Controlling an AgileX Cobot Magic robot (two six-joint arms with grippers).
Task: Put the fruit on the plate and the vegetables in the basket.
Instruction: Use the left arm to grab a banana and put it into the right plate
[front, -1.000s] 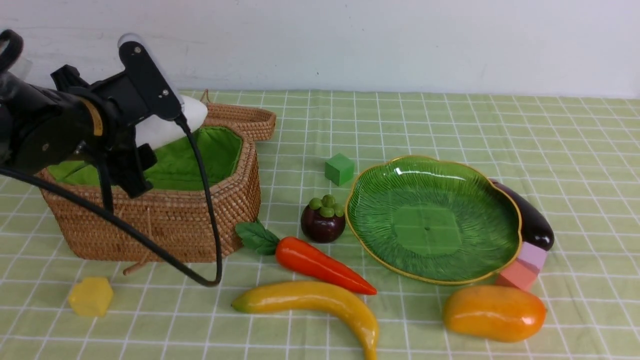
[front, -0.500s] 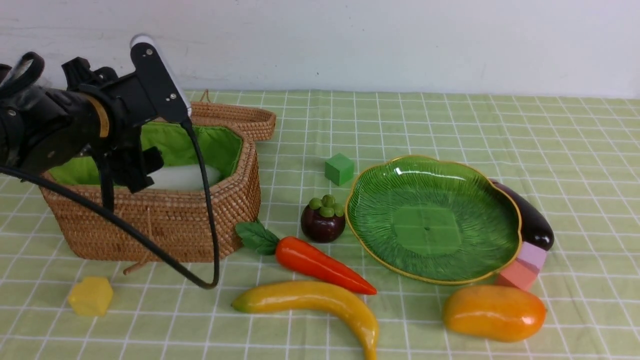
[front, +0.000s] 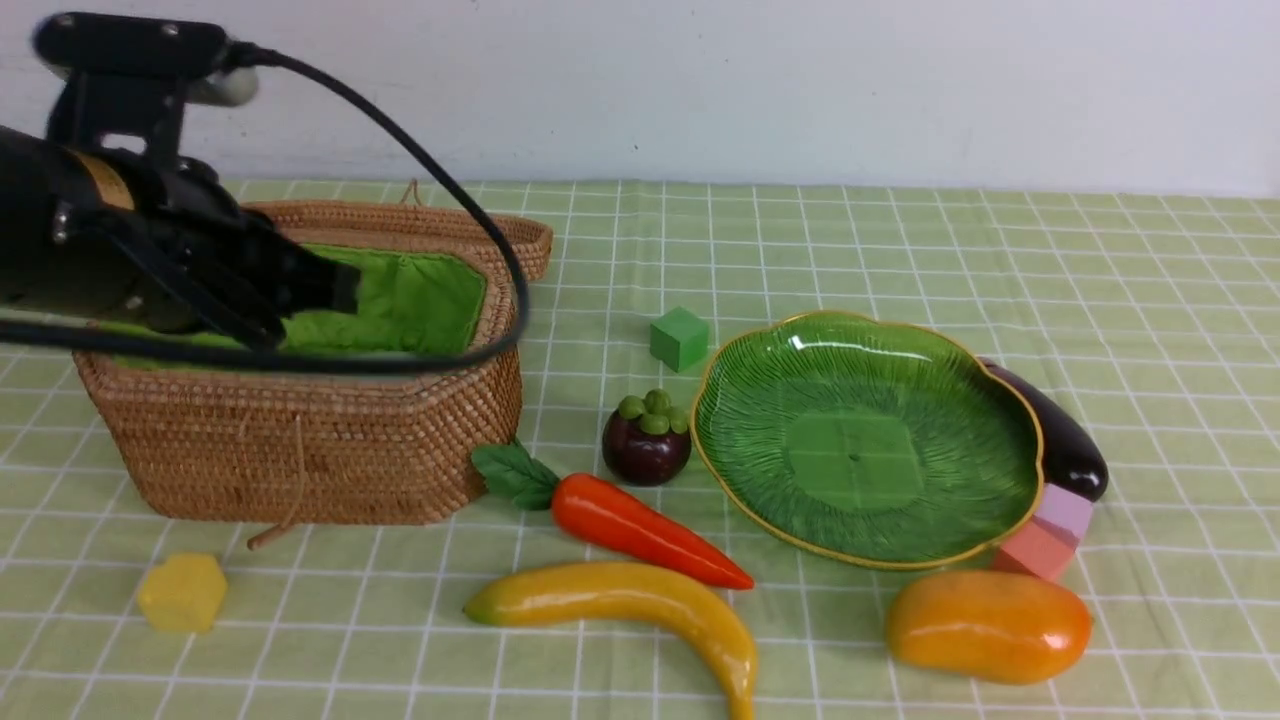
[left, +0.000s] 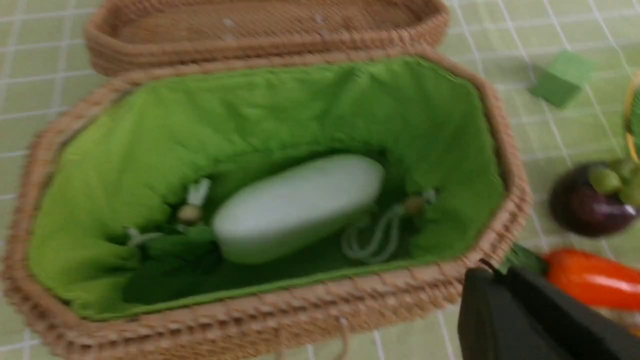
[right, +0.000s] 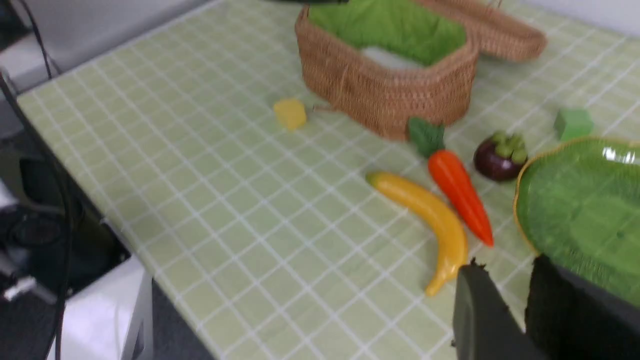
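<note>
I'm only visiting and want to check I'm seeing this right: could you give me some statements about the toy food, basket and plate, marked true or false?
1. The white radish lies inside the basket. True.
2. The mangosteen sits on the plate. False: the plate holds nothing; the mangosteen stands on the tablecloth beside it.
3. The carrot lies outside the basket. True.
4. The left tool grips the banana. False: the left tool is shut on nothing above the basket; the banana lies on the tablecloth.

Banana (right: 425, 212) and carrot (right: 460, 192) lie side by side on the checked cloth (right: 200, 200). Mangosteen (right: 497, 161) sits between basket (right: 385, 97) and plate (right: 575, 205).
</note>
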